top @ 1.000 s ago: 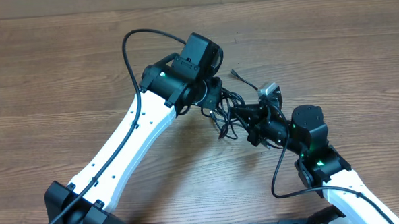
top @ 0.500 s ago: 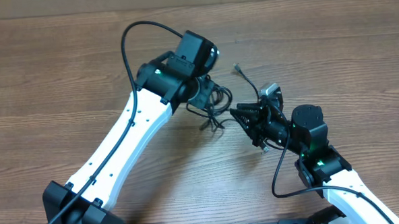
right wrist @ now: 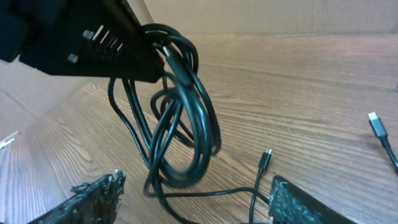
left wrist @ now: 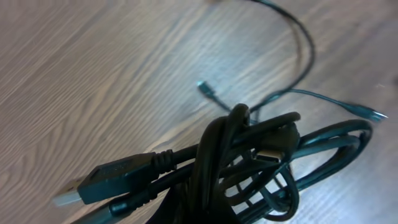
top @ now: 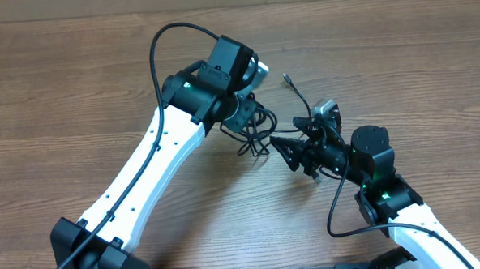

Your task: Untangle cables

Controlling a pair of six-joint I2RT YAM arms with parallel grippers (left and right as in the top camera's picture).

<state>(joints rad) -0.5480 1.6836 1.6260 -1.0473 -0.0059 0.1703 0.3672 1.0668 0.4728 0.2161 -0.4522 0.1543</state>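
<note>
- The cables hang in a looped knot above the table. The left gripper is clenched on the top of the bunch.
- Whether the knot's lowest loops touch the wood, I can't tell.
- The right gripper sits just beside the knot, jaws spread wide with nothing between them — released.
- One thin strand trails out of the knot onto the wood, and its small plug lies near the knot. A silvery-tipped plug lies further out on the same side.
- A fat USB plug pokes out of the knot's side.
- Step in hand, I'd say: one arm holds the tangle up while the other lines up for a grab.
- The next move calls for the right gripper to close on a single loop or loose end, not the whole bunch. Then it should draw away from the knot — gently, or the knot cinches tighter.
</note>
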